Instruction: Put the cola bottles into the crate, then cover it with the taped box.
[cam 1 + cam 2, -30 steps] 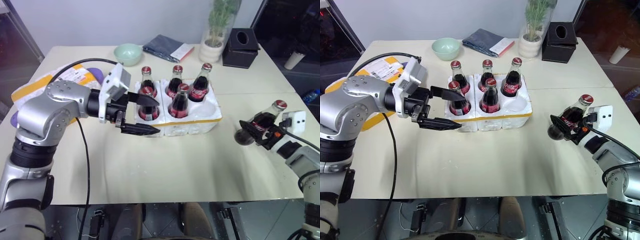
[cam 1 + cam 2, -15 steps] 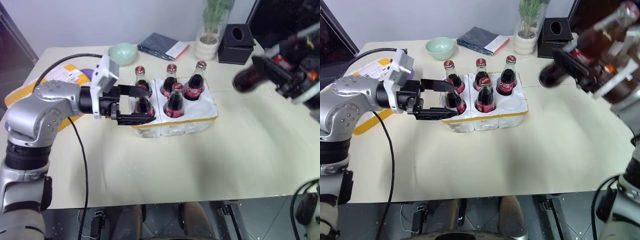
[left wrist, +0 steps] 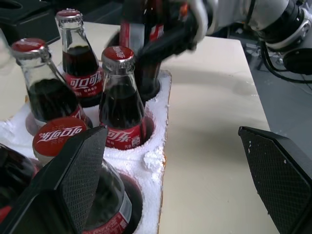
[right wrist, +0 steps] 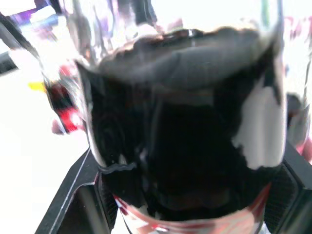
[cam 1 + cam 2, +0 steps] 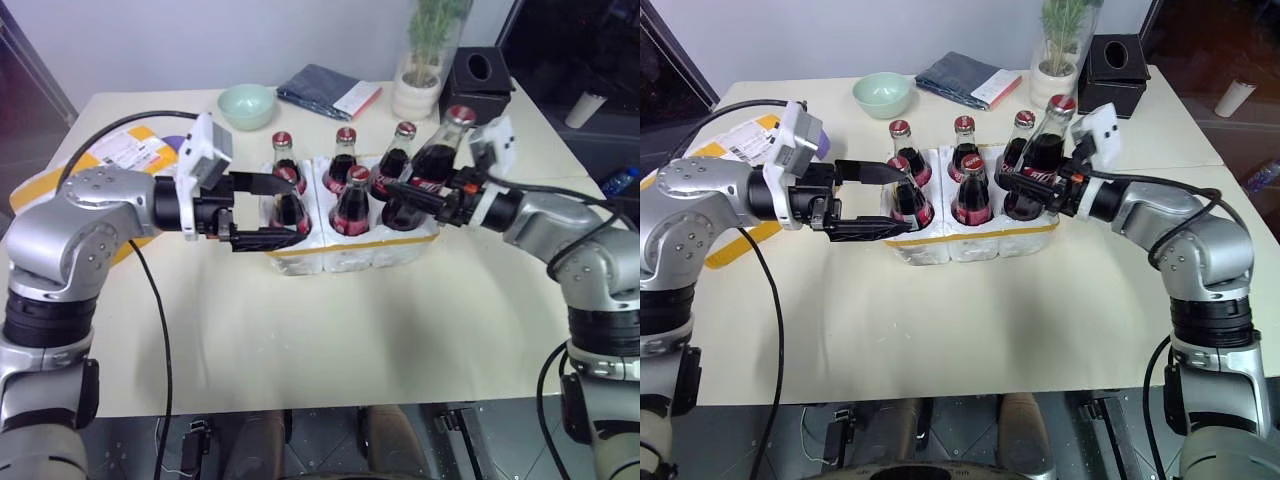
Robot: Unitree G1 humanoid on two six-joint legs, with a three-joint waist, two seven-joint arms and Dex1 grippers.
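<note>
Your right pincer [image 5: 1032, 186] is pinching the sixth cola bottle [image 5: 1040, 160] around its labelled body. The bottle is tilted, its red cap leaning toward 1 o'clock, and its base sits at the mouth of the crate's [image 5: 970, 240] near right well; whether it has bottomed out you cannot tell from these views. In the right wrist view the dark glass of that bottle [image 4: 185, 122] sits between the two black fingers [image 4: 78, 195].

Five other cola bottles stand upright in the crate: three along the far row, with caps at [image 5: 282, 139], [image 5: 346, 134] and [image 5: 405, 129], and two in the near row, at [image 5: 287, 200] and [image 5: 357, 200]. The crate lies at the middle of the table [image 5: 400, 320], its yellow tape band showing along the near rim.

Your left pincer [image 5: 272, 211] is spread wide and holds nothing. It points toward 3 o'clock, level with the crate's left end, one finger reaching across the near left bottle's neck and the other in front of the crate's near left corner. The left wrist view shows the spread fingers [image 3: 73, 175] with the near-row bottles just beyond them.

The taped box [image 5: 115, 165] lies at 9 o'clock from the crate, partly behind your left arm, with its shipping label facing up. Beyond the crate, at 12 o'clock, sit a green bowl [image 5: 248, 104], a folded blue cloth [image 5: 330, 92], a potted plant [image 5: 428, 70] and a black box [image 5: 480, 82].
</note>
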